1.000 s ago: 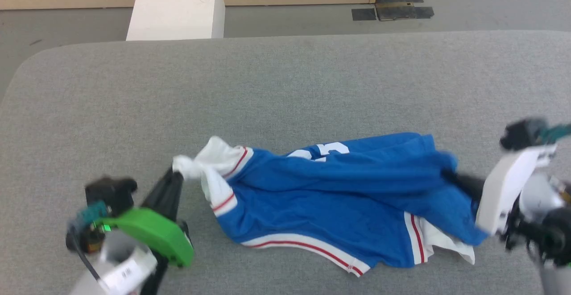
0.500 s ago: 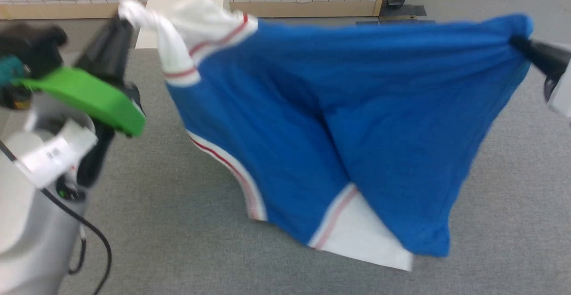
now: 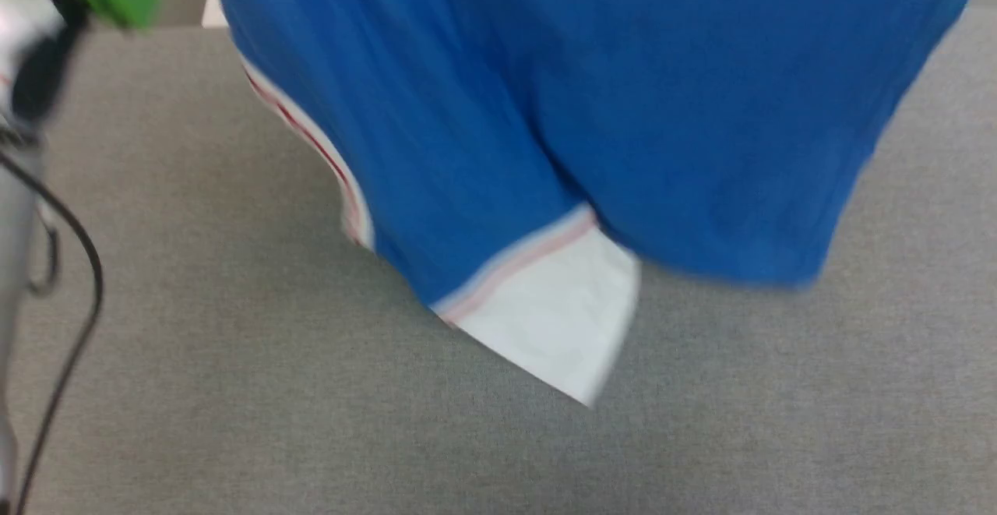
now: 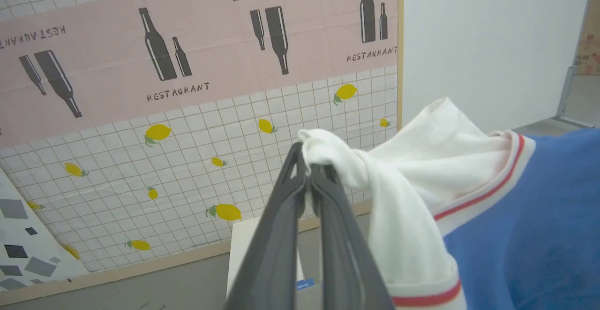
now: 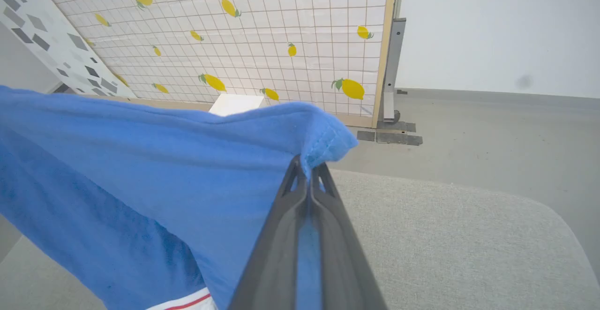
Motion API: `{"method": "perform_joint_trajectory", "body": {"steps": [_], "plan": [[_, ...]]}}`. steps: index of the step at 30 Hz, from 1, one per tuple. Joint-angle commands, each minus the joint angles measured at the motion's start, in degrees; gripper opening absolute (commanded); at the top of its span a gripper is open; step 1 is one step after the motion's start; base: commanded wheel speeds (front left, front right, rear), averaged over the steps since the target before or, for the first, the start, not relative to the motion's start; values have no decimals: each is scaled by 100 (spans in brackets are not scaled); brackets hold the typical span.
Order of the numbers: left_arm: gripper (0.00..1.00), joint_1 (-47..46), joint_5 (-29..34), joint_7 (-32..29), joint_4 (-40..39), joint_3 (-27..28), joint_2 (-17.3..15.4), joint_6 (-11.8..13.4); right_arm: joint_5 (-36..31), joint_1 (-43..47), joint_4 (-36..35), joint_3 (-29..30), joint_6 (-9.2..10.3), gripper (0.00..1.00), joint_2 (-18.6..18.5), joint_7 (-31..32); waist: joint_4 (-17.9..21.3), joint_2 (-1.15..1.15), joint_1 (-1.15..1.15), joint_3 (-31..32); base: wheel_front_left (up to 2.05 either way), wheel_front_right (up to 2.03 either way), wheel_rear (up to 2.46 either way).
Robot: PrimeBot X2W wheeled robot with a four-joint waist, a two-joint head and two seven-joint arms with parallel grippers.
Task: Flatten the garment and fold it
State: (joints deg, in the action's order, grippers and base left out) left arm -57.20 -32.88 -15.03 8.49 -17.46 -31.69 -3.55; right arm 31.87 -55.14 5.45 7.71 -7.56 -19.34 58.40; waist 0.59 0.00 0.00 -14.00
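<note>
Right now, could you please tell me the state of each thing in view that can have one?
garment, unfolded, hanging stretched between the two grippers over the table
left gripper, shut, pinching the garment's white sleeve
right gripper, shut, pinching a blue edge of the garment

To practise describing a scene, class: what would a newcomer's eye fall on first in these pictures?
The blue garment hanging wide over the grey table in the head view, one white sleeve dangling lowest. Then the left gripper shut on its other sleeve and the right gripper shut on a blue corner, in their wrist views. Behind them, a lemon-print wall.
</note>
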Motion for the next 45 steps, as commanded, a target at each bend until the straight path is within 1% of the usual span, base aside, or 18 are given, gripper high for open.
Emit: {"method": "perform_joint_trajectory", "body": {"steps": [1,5,8,13,18,23,27,33,39,45], "plan": [[0,-428,159,20,145,8,-44,-24,-157,-352,93,-17,8,0,75,-55,31,0,0,-611,0,0,0],[0,-1520,442,115,771,-76,-37,-109,-543,-1335,450,47,8,0,338,-265,68,0,0,-1144,0,0,0],[0,-2201,701,285,1121,-126,-4,-84,-867,-1969,716,75,8,0,540,-499,97,0,0,-1467,0,0,0],[0,-3172,1169,722,1528,-158,24,137,-1372,-2914,1176,218,8,0,894,-1005,168,0,0,-1903,0,0,0],[0,-3837,1463,1251,1800,-120,57,373,-1711,-3612,1570,400,8,0,1158,-1473,218,0,0,-2243,0,0,0],[0,-4066,1509,1513,2042,-118,69,398,-1851,-3910,1867,391,8,0,1251,-1644,212,0,0,-2494,0,0,0],[0,-3975,1460,1667,2294,-145,115,368,-1868,-3854,2055,336,8,0,1244,-1720,158,0,0,-2645,0,0,0],[0,-3589,1357,1951,2708,-221,239,307,-1707,-3430,2287,164,8,0,1196,-1824,63,0,0,-2684,0,0,0],[0,-2858,1207,2291,3202,-354,448,188,-1262,-2591,2480,-179,8,0,1169,-2105,-25,0,0,-2354,0,0,0],[0,-1853,1050,2652,3624,-525,691,31,-658,-1443,2560,-666,8,0,1056,-2495,-136,0,0,-1731,0,0,0]]}}
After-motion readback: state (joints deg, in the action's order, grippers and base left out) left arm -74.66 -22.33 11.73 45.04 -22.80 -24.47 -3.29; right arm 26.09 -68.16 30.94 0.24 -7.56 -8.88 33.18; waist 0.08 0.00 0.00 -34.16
